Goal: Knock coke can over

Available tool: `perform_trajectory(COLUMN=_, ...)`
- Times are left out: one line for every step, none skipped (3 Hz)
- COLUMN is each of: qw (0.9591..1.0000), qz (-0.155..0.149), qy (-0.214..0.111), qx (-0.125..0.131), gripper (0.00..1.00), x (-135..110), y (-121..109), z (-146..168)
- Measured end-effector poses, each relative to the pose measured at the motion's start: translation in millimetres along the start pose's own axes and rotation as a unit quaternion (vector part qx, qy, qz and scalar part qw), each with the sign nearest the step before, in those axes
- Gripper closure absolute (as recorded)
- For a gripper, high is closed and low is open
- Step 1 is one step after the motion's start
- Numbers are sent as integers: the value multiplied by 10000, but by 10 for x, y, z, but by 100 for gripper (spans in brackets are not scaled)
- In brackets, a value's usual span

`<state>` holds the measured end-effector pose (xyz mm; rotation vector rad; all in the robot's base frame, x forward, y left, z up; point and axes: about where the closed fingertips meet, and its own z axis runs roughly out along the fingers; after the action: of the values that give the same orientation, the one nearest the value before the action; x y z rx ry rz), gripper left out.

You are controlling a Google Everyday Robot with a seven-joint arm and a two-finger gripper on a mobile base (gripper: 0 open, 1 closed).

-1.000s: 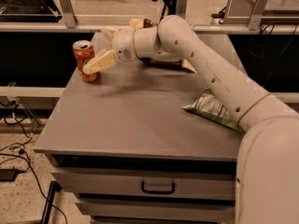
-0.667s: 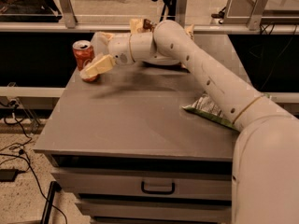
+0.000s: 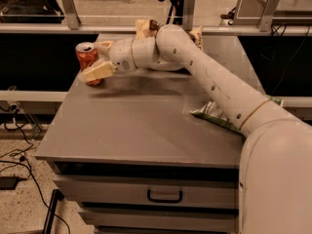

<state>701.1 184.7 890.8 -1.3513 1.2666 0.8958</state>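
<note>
The coke can [image 3: 87, 56], red-orange with a silver top, stands upright near the far left corner of the grey table [image 3: 131, 130]. My gripper [image 3: 101, 58] reaches in from the right at the end of the long white arm and sits right against the can's right side. It is open. One cream finger [image 3: 99, 71] lies across the front lower part of the can, and the other finger [image 3: 104, 45] is just behind it. The can's lower right part is hidden by the front finger.
A green and white snack bag [image 3: 213, 113] lies at the right, partly under my arm. A brown snack bag [image 3: 145, 27] sits at the back behind the arm. The table's left edge is close to the can. Drawers [image 3: 165, 196] are below the tabletop and cables [image 3: 19, 155] lie on the floor at left.
The gripper has moved slightly left and nearer, closing in on the can until its front finger overlaps it. The can still stands upright.
</note>
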Motion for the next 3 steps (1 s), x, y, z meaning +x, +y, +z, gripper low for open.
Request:
perform_trajectory(qw=10000, qz=-35, qy=-8, qx=-23, gripper=47, x=-2, y=15, z=8)
perform_trajectory(qw=9999, qz=-107, qy=-83, qx=25, gripper=77, x=-42, y=2, z=-65)
perform_trajectory(qw=9996, qz=-223, qy=-104, qx=115, gripper=99, x=-112, y=-27, z=-183)
